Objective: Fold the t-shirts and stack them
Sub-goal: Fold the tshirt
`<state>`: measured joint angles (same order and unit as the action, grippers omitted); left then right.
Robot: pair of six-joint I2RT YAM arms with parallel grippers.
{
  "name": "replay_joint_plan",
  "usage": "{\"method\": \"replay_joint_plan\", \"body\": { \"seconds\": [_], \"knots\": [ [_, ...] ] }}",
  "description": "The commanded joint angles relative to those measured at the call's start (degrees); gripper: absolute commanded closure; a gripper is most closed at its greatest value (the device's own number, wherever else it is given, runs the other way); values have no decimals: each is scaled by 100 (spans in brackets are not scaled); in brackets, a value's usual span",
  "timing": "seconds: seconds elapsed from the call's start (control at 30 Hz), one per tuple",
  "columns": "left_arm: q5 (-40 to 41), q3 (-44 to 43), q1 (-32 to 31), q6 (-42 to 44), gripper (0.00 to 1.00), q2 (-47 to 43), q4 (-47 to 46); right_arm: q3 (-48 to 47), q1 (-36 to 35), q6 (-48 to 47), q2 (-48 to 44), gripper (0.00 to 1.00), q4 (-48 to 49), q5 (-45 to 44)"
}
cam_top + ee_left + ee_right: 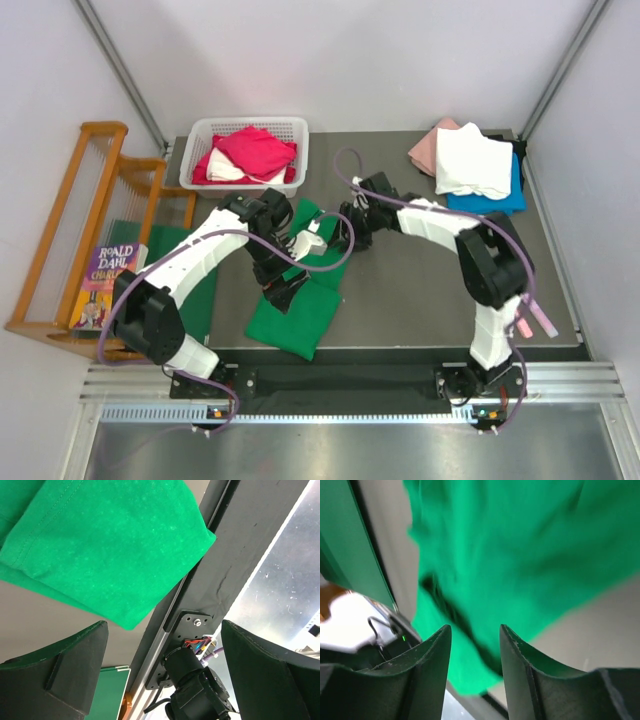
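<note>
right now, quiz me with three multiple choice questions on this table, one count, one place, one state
1. Shirts in the back right stack? A one B three C six
2. Where is the green t-shirt? A on that stack B on the table, near its front C hanging off the right side
3. Left gripper? A open, empty B shut on the green t-shirt C shut, empty
Answers: 1 B, pink, white and blue layers show; 2 B, it lies left of centre near the front; 3 A, fingers wide apart, nothing between.
</note>
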<state>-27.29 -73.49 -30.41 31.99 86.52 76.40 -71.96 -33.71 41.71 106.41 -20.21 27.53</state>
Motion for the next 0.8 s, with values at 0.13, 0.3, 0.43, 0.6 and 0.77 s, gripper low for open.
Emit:
{"method": "replay_joint_plan", "body": {
  "seconds": [0.13, 0.3, 0.43, 0.6, 0.77],
  "knots": [
    [171, -164, 114, 35, 2, -425, 138, -1065, 339, 21, 1408, 59, 359, 534],
    [75, -674, 561, 150, 1, -619, 174, -925, 488, -31, 1620, 60, 298, 368],
    [145, -1096, 800, 150, 1, -654, 173, -986, 927, -102, 1786, 60, 149, 236],
    [101, -1650, 984, 176, 1, -759, 358, -1591, 1585, -304, 2094, 60, -316, 104],
    [101, -1897, 1055, 220, 1, -865, 525, -2558, 2044, -304, 2629, 60, -659, 218]
  ]
}}
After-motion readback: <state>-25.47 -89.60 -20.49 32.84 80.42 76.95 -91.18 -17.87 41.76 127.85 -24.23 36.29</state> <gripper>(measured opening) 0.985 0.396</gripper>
